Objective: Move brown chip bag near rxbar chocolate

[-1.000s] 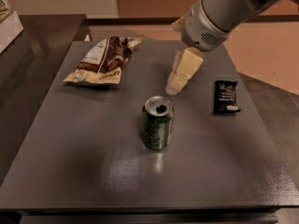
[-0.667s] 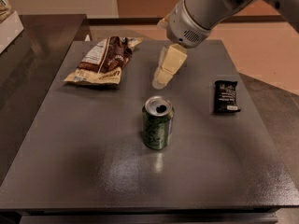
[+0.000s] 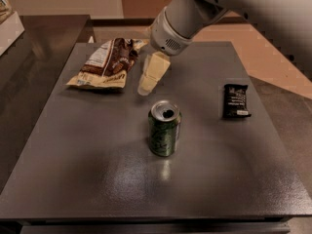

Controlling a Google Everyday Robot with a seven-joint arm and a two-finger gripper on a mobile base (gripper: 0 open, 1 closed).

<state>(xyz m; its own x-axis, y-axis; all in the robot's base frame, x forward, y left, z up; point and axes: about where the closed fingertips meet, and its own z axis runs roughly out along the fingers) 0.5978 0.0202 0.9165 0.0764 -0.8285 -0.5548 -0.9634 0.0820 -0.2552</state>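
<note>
Gripper [image 3: 147, 84] hanging just R of brown chip bag [image 3: 105, 65]; wrist overlapping bag's top-R tip. Arm [image 3: 243, 9] running off top & R edges. Rxbar chocolate [image 3: 236, 100] print staying too small to read. Box [image 3: 7, 18] top-L getting cut off.

Smooth grey-white arm [image 3: 234, 9], perforated round wrist [image 3: 170, 35], cream tool [image 3: 145, 87] beside brown chip bag [image 3: 105, 65].

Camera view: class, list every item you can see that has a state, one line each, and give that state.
brown chip bag: lying flat at the far left of the table, crumpled, not gripped.
rxbar chocolate: lying flat on the right, wrapped, well apart from the bag.
green soda can: upright in the middle, top opened.
gripper: poised just right of the bag, holding nothing.
</note>
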